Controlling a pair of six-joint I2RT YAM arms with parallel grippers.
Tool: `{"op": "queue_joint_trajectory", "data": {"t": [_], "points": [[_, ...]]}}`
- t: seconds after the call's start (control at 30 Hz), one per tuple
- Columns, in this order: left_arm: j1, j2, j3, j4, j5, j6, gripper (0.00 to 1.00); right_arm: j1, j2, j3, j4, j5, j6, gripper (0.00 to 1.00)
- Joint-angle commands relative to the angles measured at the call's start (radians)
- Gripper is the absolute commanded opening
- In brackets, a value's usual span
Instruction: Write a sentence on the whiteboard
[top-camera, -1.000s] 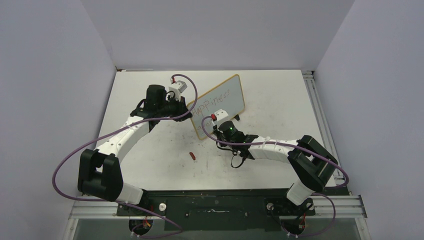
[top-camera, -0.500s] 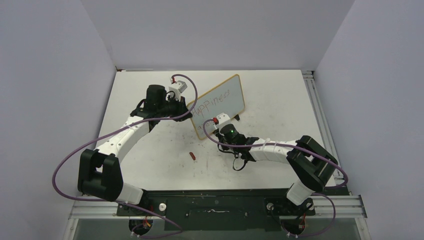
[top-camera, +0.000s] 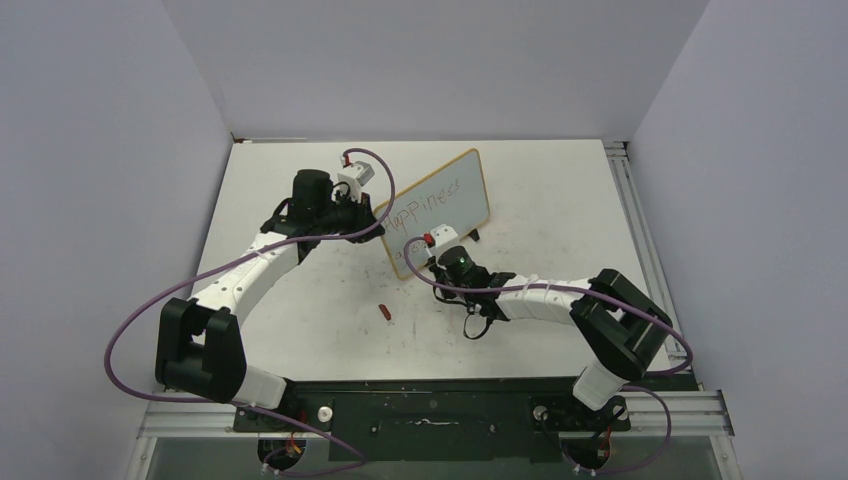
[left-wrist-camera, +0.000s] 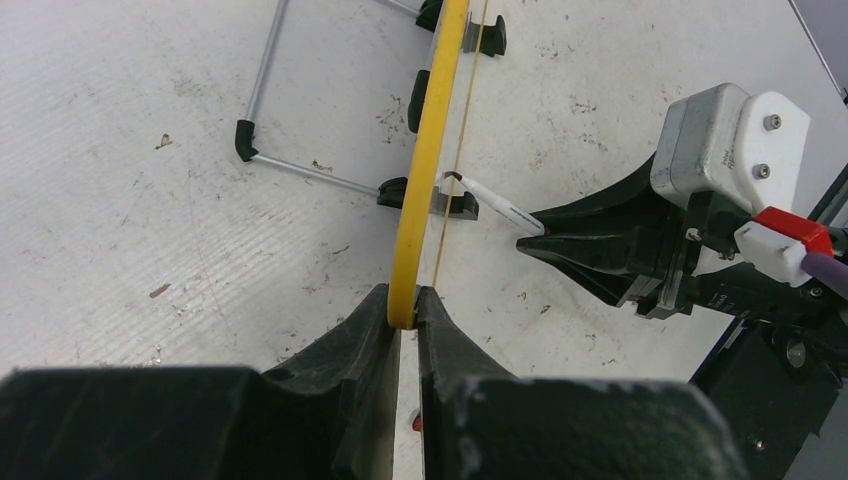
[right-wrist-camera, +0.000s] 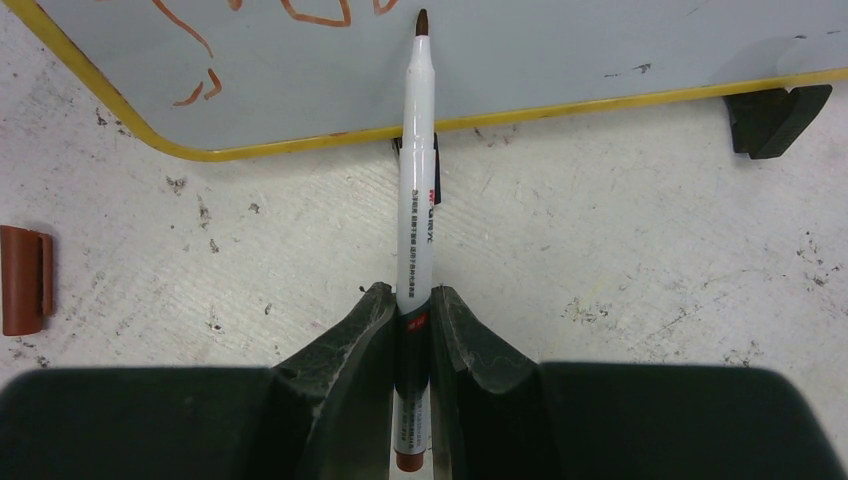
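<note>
Clamps whiteboard (left-wrist-camera: 425, 150) by its yellow frame in left pincer (left-wrist-camera: 404, 305), closed narrow on the near edge; stands it on black feet (right-wrist-camera: 778, 118), mid-desk (top-camera: 560, 200). Grips marker (right-wrist-camera: 418, 170) in right pincer (right-wrist-camera: 412, 302), closed on the barrel near its tail. Points marker straight ahead of that pincer, long axis roughly square to the board's lower edge, tip over the face just past the frame. Cannot tell tip contact from these views. Reads sentence (top-camera: 430, 200) in red: "Happiness" legible on top line, second line mostly hidden in top view. Notes cap (right-wrist-camera: 22, 278) on desk, left of marker, well apart. Reads as mid-writing with the right side; next stroke probably calls for travel along the board's length, tip pressed in.
</note>
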Motion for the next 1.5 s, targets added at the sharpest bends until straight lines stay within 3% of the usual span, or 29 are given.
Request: {"op": "queue_joint_trajectory", "data": {"t": [0.0,1.47], "points": [[-0.002,-0.037,0.030,0.020,0.009,0.015,0.00,-0.009,0.004,0.044,0.040,-0.002,-0.015,0.05],[-0.002,-0.032,0.031,0.020,0.011,0.014,0.00,-0.019,0.029,0.031,0.009,-0.021,0.007,0.05]]}}
